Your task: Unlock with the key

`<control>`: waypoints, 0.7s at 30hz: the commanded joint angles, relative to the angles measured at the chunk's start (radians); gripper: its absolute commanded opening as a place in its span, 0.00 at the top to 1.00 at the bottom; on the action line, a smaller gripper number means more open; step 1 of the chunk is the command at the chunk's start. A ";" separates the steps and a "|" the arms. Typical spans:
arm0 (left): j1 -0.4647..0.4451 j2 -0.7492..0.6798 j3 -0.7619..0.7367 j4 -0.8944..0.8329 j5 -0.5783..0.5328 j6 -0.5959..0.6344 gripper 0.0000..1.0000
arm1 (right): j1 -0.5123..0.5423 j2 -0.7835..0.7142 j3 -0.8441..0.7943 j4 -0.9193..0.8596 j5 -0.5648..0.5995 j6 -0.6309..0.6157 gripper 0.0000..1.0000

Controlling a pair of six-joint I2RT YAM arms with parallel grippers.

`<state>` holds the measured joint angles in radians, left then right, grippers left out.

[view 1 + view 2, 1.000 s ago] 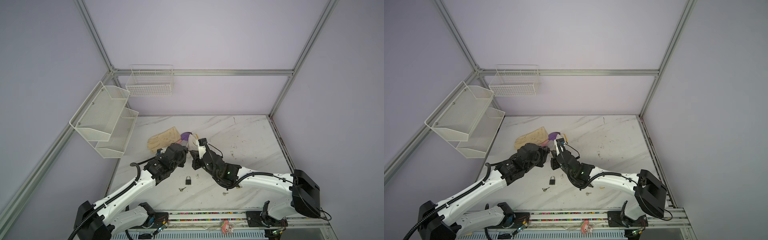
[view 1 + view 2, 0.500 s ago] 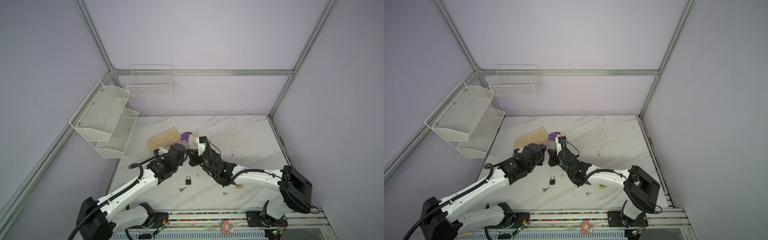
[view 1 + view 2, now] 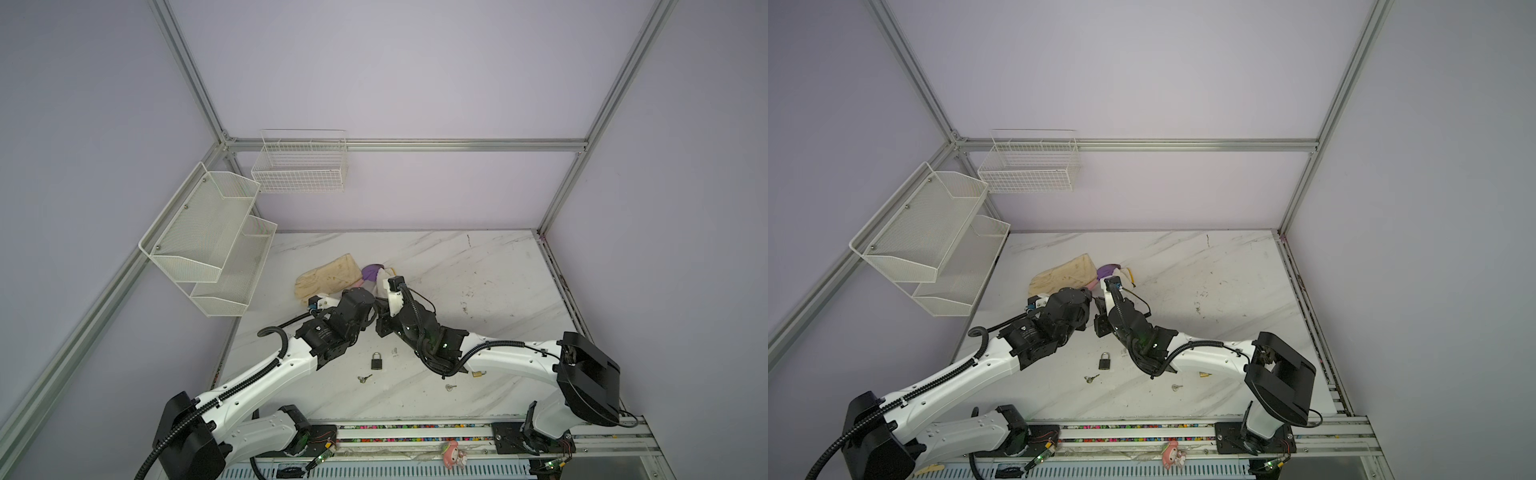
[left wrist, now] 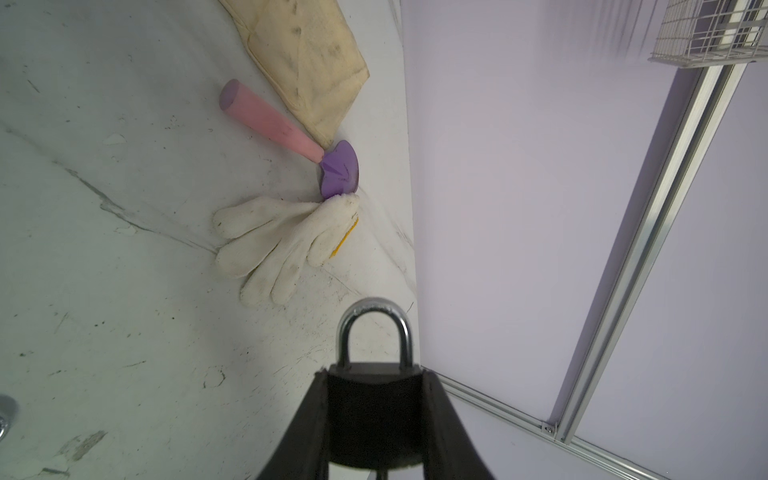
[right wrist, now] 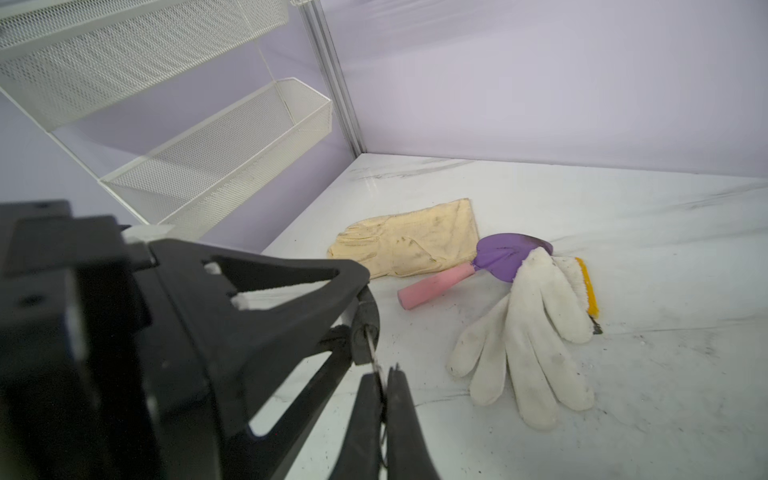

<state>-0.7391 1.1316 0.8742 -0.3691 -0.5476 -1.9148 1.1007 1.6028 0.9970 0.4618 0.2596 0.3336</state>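
Black padlock (image 4: 374, 415) with a silver shackle, shut, held above the marble table (image 3: 478, 266) a little left of the middle. The left gripper (image 4: 375, 376) pinches it across the body, jaws partly spread to the lock's width. From the right, the right gripper (image 5: 382, 376) is clamped tight on a thin key (image 5: 373, 357). The blade points at the lock's underside and its tip seems to meet the keyhole, though I cannot tell how deep it sits. In both top views the two wrists nearly touch.

A second padlock (image 3: 376, 360) and a loose key (image 3: 364, 378) lie on the table just nearer. Farther back lie a white glove (image 5: 528, 332), a yellowed glove (image 5: 407, 245) and a purple trowel (image 5: 503, 255).

Risks, as I judge them: the key is gripped only at its end, so it could slip or twist in the jaws if turned off-axis. The whole lock could swivel in the left grip rather than the cylinder turning. The crowded wrists could knock together.
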 commanded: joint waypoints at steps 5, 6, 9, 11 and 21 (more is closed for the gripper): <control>-0.052 0.012 0.033 0.137 0.286 0.045 1.00 | -0.027 -0.045 0.085 0.153 -0.313 0.370 1.00; -0.053 0.002 0.021 0.134 0.273 0.036 1.00 | 0.010 -0.065 0.110 0.041 -0.170 0.267 1.00; -0.048 -0.030 -0.009 0.124 0.233 0.023 1.00 | 0.028 -0.076 0.107 -0.050 -0.021 0.141 1.00; -0.040 -0.049 -0.004 0.076 0.209 0.025 1.00 | 0.029 -0.093 0.086 -0.089 0.031 0.105 1.00; -0.014 -0.115 -0.017 0.004 0.181 0.048 1.00 | 0.077 -0.222 0.027 -0.251 0.111 -0.068 1.00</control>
<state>-0.7479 1.0245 0.8734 -0.3603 -0.4164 -1.8896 1.1458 1.4498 1.0294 0.2131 0.3477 0.3462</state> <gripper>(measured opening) 0.294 0.057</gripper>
